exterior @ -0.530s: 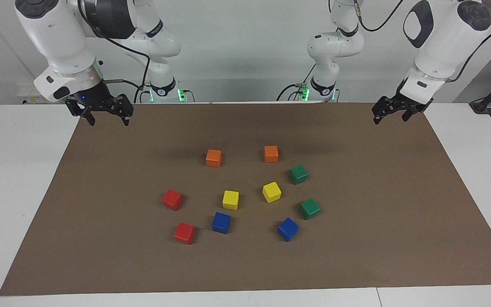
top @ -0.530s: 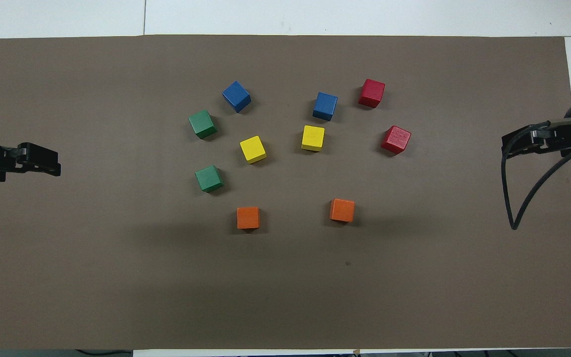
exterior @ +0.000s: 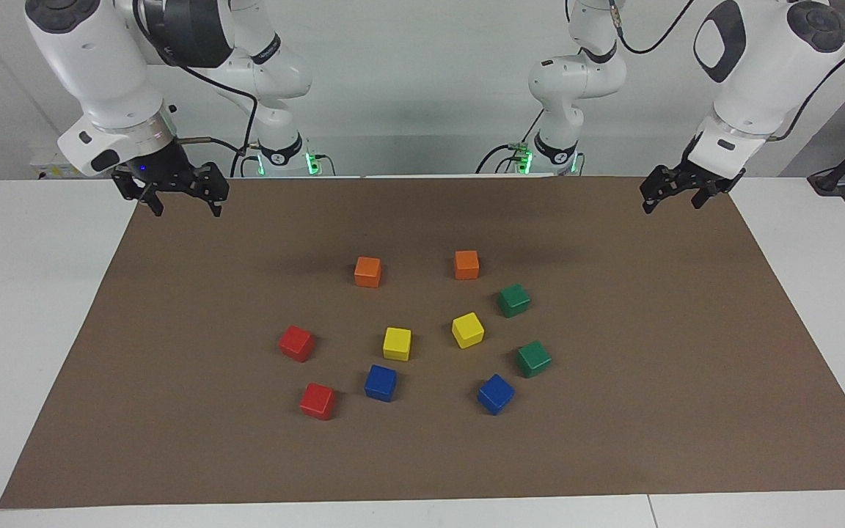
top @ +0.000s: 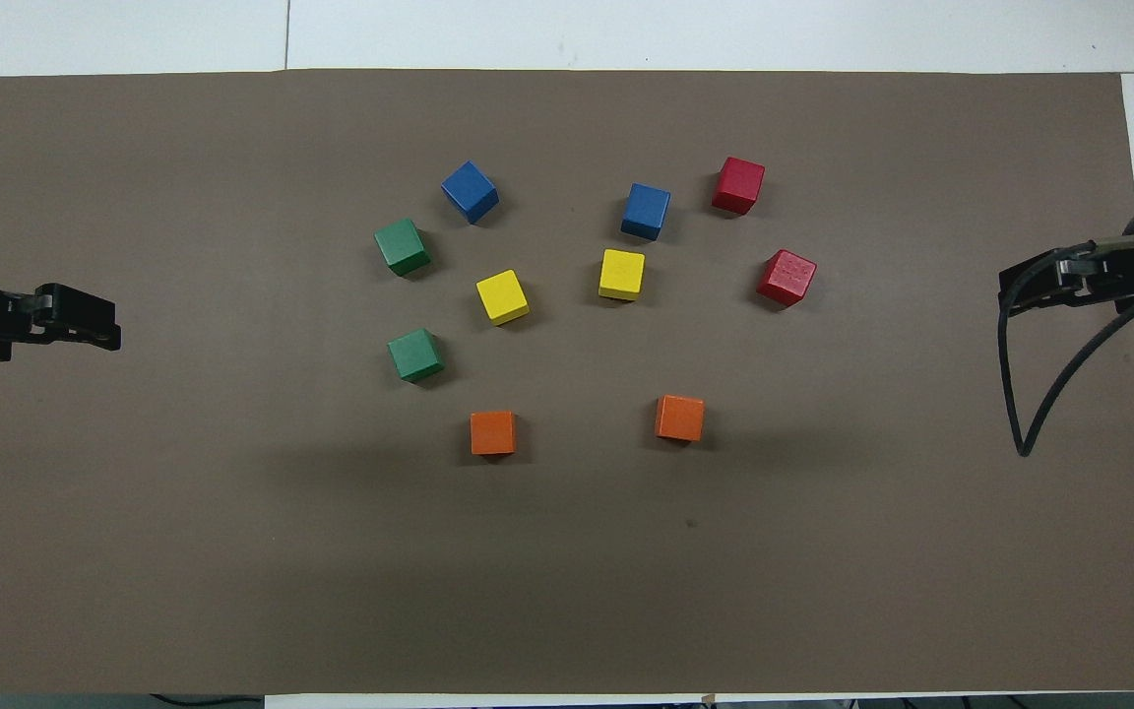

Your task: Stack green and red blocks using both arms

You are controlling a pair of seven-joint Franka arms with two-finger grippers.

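So the green blocks (exterior: 513,300) (exterior: 533,358) sit toward the left arm's end of the yellow cubes (exterior: 468,330), the red blocks (exterior: 296,343) (exterior: 317,401) toward the right arm's end, all flat on the brown mat (exterior: 686,367) on the counter. They look like light, rigid matte cubes, probably easy to pinch across two flat sides. Left pincer (exterior: 675,192) and right pincer (exterior: 180,192) both hover near the middle of the mat's left and right edges, fingers spread apart, holding nothing

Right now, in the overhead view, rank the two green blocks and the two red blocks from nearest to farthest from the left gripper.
From the left gripper:
1-2. The two green blocks, toward the left arm's end; too close to call.
3. Red block, farthest from the robots.
4. Red block, nearer the robots; close to third.
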